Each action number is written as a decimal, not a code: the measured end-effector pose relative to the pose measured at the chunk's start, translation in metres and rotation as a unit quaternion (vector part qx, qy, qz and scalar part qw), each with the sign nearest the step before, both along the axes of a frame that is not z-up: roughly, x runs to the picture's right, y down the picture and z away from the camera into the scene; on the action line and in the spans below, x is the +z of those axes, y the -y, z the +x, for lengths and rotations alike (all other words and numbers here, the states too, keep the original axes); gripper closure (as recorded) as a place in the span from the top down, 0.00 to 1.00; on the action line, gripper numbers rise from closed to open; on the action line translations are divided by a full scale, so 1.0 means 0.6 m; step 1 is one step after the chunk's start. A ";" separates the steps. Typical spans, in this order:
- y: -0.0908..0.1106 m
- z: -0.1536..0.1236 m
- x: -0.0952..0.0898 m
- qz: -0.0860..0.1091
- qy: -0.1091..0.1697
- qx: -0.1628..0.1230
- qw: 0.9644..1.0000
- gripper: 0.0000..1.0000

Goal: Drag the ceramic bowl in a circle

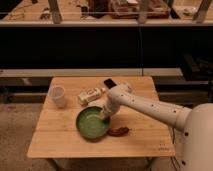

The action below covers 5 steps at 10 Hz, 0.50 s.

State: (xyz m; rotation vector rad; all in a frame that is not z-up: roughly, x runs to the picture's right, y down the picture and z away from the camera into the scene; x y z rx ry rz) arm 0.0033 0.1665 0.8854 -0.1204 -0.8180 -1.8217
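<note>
The wooden surface (55,141) carries everything, and the ceramic bowl (91,123) sits a little front of its middle, upright, its glossy green inside facing up. The white robot arm (150,107) reaches in from the right of the bowl and bends down over the bowl's far right edge. The gripper (104,114) is at that far right part of the bowl's rim, at or just inside it; it is nearly closed, but whether it is pinching the rim cannot be told. A white cup (58,96) stands upright to the far left of the bowl, apart from it. A pale bottle (91,95) lies on its side just behind the bowl. A small brown object (118,131) lies just beside the bowl's near right edge. A small black object (110,83) lies behind the bowl, beyond the bottle, close to the arm's bend
</note>
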 end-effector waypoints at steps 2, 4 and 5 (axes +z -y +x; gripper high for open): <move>0.000 0.000 0.000 0.000 0.000 0.000 1.000 0.00; 0.000 0.000 0.000 0.000 0.000 0.000 1.000 0.00; 0.000 0.000 0.000 0.000 0.000 0.000 1.000 0.00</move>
